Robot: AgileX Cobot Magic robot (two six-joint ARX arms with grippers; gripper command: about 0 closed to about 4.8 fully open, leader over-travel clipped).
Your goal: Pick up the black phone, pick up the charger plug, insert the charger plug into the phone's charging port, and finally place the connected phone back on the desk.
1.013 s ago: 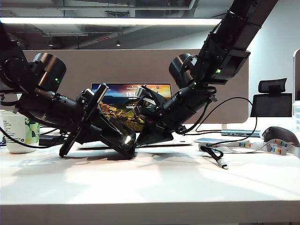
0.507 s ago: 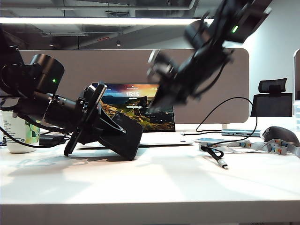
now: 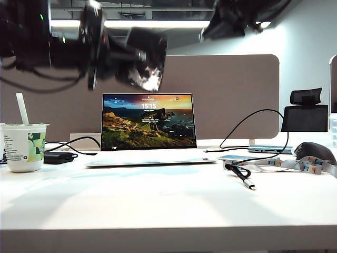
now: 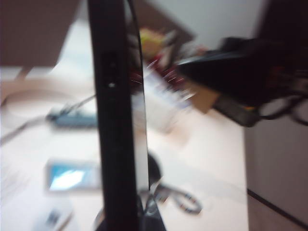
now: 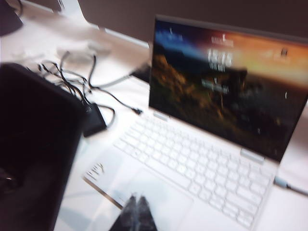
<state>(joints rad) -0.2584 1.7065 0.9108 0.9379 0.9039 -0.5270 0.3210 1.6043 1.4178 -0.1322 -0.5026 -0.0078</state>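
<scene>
Glossy black phone, smooth white desk, fabric divider

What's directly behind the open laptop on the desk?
Behind the laptop stands the grey-brown divider panel, with a black cable looping in front of it to the right. The desk strip and panel base right behind the screen are covered by it.

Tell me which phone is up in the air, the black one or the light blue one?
The flat glossy black phone, clamped in the left gripper high above the laptop. The pale blue slab phone lies flat on the white desk.
</scene>
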